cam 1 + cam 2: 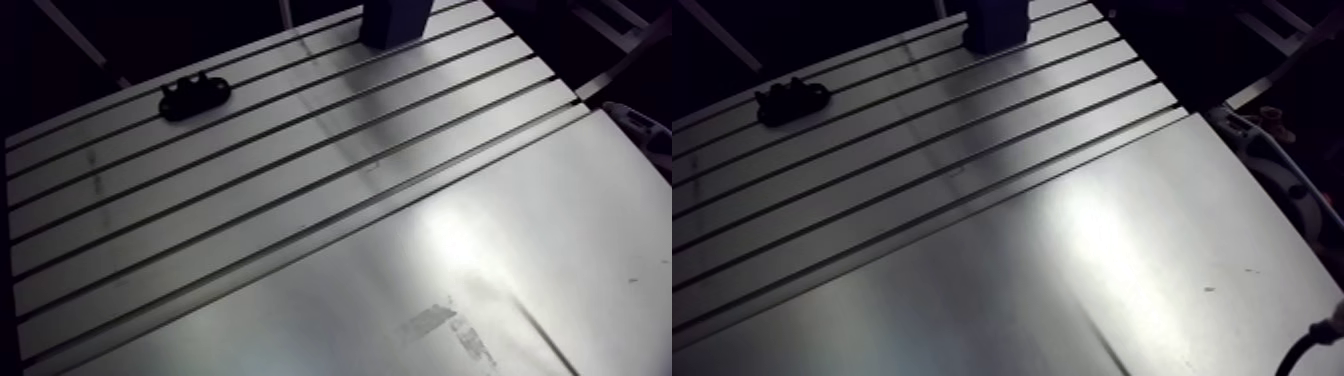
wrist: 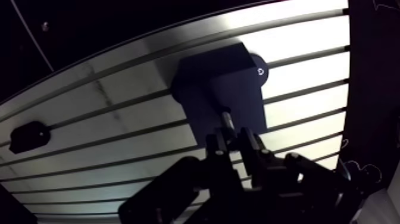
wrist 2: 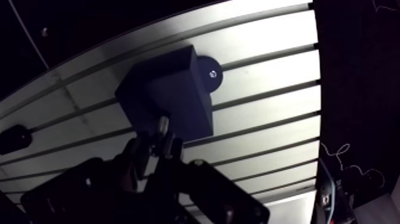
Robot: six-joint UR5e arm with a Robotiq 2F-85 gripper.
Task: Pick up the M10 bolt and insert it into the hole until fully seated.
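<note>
M10 bolt point(image 2: 226, 118): short metal shank, clamped between the jaws, free end pointing at the top face of the dark block point(image 2: 215, 72). Whether it touches the block cannot be told.
Dark block: stands on the slotted bench point(image 1: 300, 215), near its far edge.
Black fitting point(image 1: 195, 95): lies flat on the bench, well apart from the block.

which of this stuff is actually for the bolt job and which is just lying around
For the job:
- bolt, pinched in the gripper
- dark block just ahead of the bolt, probably the target, though no hole shows

Lying about:
- small black fixture, off on its own on the table
</note>
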